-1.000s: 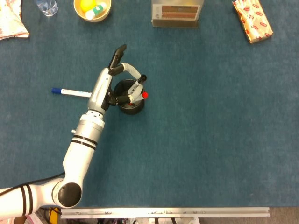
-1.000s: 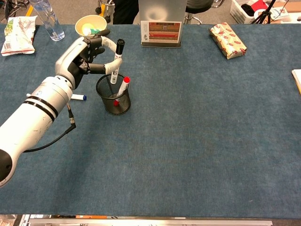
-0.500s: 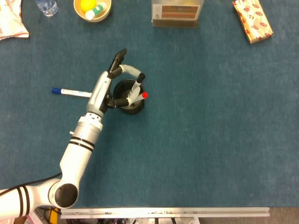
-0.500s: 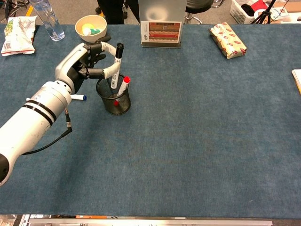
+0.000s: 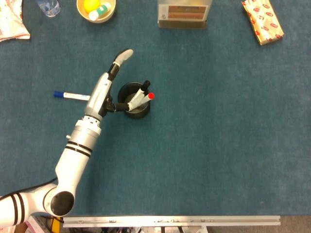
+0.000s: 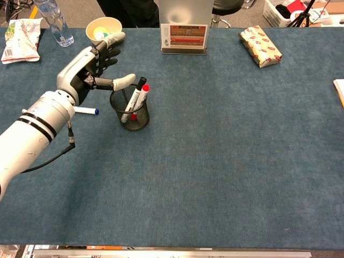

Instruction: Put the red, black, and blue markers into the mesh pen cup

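The black mesh pen cup (image 5: 134, 103) (image 6: 131, 112) stands left of the table's middle. Inside it lean the black marker (image 5: 142, 90) (image 6: 138, 87) and the red marker (image 5: 147, 97) (image 6: 143, 92), caps up and tilted right. The blue marker (image 5: 71, 95) (image 6: 86, 110) lies flat on the cloth to the cup's left, partly hidden by my forearm in the chest view. My left hand (image 5: 112, 82) (image 6: 94, 64) hovers just left of the cup with fingers spread, holding nothing. My right hand is out of both views.
A bowl (image 5: 96, 9) (image 6: 104, 28) with a yellow item, a water bottle (image 6: 55, 20) and a snack bag (image 6: 21, 37) sit at the back left. A sign stand (image 5: 184, 13) (image 6: 184, 32) is at the back centre, a wrapped box (image 5: 262, 20) (image 6: 260, 45) at the back right.
My left hand let go of the black marker, which dropped into the cup beside the red one. The fingers spread and the hand drew back to the left.
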{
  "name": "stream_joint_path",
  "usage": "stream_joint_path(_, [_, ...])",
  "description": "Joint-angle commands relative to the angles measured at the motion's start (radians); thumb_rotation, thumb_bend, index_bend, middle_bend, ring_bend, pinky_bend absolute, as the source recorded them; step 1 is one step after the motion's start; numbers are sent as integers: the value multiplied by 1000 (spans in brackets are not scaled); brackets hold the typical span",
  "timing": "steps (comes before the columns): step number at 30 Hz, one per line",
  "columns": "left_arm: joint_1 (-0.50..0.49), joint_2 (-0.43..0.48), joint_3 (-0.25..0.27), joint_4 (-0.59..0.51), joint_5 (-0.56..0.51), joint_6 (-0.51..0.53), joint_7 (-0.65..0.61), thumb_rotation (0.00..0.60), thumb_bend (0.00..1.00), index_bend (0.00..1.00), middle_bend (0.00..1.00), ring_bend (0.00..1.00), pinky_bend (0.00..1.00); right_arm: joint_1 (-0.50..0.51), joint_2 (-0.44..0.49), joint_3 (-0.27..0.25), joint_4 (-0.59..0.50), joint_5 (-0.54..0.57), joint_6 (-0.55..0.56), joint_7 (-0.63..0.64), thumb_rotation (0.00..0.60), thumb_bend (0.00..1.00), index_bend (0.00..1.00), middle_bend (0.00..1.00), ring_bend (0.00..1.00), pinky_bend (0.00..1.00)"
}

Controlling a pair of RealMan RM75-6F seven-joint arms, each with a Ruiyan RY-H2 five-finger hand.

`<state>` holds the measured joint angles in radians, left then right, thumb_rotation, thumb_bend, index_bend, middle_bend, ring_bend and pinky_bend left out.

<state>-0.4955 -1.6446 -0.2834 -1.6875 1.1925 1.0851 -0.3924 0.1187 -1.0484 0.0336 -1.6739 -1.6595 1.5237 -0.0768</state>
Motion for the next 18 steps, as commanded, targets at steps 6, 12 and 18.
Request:
stream_joint_path(6, [-15,154,48,-67,14,36,405,600,273,326,0,0,16,2,2,1,-7,0,-5,-9,600,0,144,175,126,301])
stream_joint_path(12, [-33,315,28,-189,-171,-14,571,600,307,335,0,0,16,6,-1,1,-8,3,-15,-17,600,0,144,175,126,301])
stream_joint_path(18, [-63,420,33,-225,-288,-73,634,600,342,334,0,0,16,9,-3,1,-9,6,-21,-22,600,0,144,175,126,301])
